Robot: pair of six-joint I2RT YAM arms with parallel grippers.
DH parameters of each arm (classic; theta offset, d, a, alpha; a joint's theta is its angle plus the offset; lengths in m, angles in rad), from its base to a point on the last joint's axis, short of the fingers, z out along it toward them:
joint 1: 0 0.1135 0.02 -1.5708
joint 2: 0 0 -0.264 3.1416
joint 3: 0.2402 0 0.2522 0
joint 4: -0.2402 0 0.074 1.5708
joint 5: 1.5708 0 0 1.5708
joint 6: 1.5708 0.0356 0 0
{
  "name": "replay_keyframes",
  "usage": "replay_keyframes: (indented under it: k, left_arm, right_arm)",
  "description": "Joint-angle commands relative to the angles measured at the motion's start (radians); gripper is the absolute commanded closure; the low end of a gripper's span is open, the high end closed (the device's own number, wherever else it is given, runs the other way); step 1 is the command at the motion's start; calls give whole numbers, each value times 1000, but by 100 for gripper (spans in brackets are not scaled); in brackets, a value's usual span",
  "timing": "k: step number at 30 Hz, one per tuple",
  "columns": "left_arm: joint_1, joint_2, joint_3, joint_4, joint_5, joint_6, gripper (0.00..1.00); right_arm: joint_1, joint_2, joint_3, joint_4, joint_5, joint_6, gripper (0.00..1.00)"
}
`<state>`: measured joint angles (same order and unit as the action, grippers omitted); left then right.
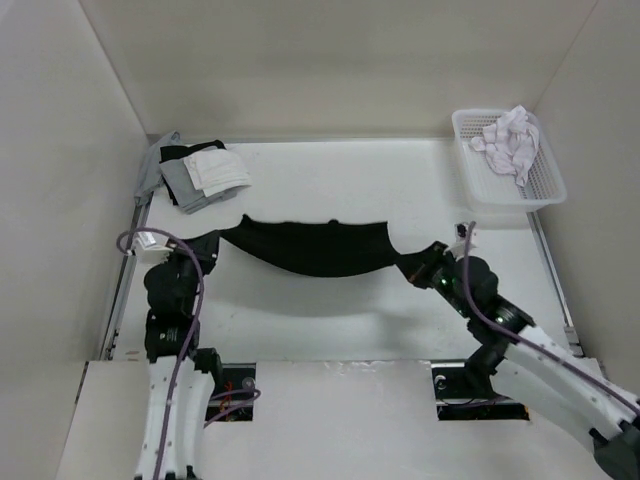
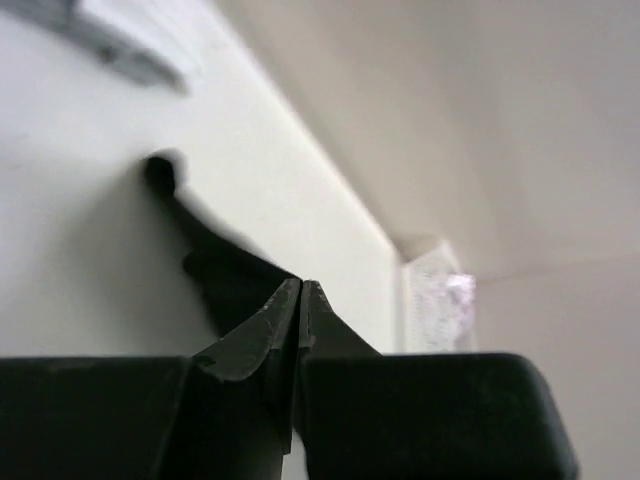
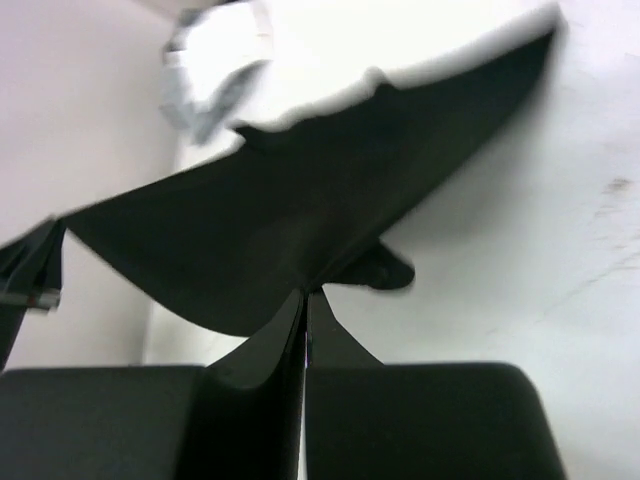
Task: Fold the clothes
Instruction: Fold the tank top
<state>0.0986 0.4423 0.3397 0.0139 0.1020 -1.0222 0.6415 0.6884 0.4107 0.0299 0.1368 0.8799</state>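
Over table (image 1: 330,180) — fingers (image 3: 272,340) tight on clothes (image 1: 310,250)

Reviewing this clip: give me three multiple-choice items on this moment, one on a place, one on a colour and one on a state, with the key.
1. Where does the white basket stand?
A. far right corner of the table
B. far left corner
C. between the arm bases

2. What colour is the garment that hangs stretched out?
A. white
B. black
C. grey

3. How are the left gripper and right gripper?
A. both open
B. left shut, right open
C. both shut on the garment

Key: 1 A, it shows top right in the overhead view. 2 B, it is black in every view. 3 C, each wrist view shows fingers pinched together on dark fabric.
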Motion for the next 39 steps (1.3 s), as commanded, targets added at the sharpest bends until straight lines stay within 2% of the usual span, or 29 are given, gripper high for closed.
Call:
replay_keyframes:
  k: [1,4,7,10,13,16,18,21,23,25,27,30,33,36,39]
  left_arm:
    - [-49,-155,221,-257,-7,26,100]
    - [-104,-195,399,-351,-45,50,100]
    - [-139,-194,499,-385,-59,50,100]
    - [-144,-183,527,-397,-65,50,100]
    - [-144,-154,486,-384,-62,42,100]
    - [-138,-110,388,-339,-73,39,100]
    - [-135,-56,316,-284,-91,43,100]
    - [-124,83,224,-146,-119,42,100]
    - [-128,230,190,-12,-149,34,100]
    - [-133,414,197,120,-182,37,100]
    - [-144,617,251,236,-197,42,100]
    - [-144,853,358,339,-202,24,100]
    - [-147,999,474,366,-197,20,100]
    - [-162,1059,554,366,-190,23,100]
    - [-188,1026,533,376,-193,39,100]
  right_arm:
    - [132,-208,161,-373,163,-42,100]
    - [301,-299,311,-546,297,-35,100]
    - [488,-300,459,-637,452,-41,100]
    - [641,-273,539,-639,576,-73,100]
    - [686,-239,547,-587,647,-145,99]
    - [569,-185,524,-555,591,-182,99]
    - [403,-136,481,-498,447,-202,98]
    - [80,-25,380,-319,133,-220,98]
    - [-127,110,329,-178,-73,-199,99]
    - [-272,283,318,-28,-188,-170,99]
    - [-346,460,362,77,-239,-160,99]
    - [-424,708,517,110,-299,-163,99]
    - [-481,882,680,93,-348,-164,100]
    - [-498,938,752,56,-364,-167,100]
    - [-495,890,699,62,-350,-183,99]
